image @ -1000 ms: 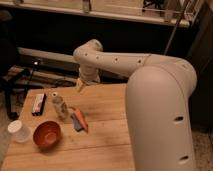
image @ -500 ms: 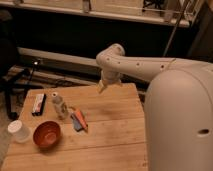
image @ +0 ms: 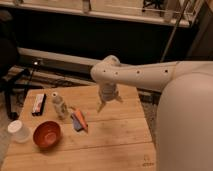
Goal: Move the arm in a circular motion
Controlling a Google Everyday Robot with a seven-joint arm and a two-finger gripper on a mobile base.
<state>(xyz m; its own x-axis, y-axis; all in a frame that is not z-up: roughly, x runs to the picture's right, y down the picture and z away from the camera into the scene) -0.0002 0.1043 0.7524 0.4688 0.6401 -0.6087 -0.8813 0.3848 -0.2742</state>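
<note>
The large white jointed arm (image: pixel 165 80) reaches in from the right, with its thick near segment filling the lower right and small dark holes along its forearm. Its elbow-like joint bends down over the back middle of the wooden table (image: pixel 115 145). The small tan-tipped gripper (image: pixel 108 101) hangs below that joint, above the table top and right of the objects. It holds nothing that I can see.
On the table's left stand a red bowl (image: pixel 47 134), a white cup (image: pixel 19 131), a small clear bottle (image: pixel 59 105), an orange and blue packet (image: pixel 78 120) and a dark bar (image: pixel 39 103). A black chair (image: pixel 10 70) stands at far left; a dark ledge runs behind.
The arm's joint and gripper have swung from the table's left back edge toward the right, then lower and over the middle of the table. The table objects have not moved.
</note>
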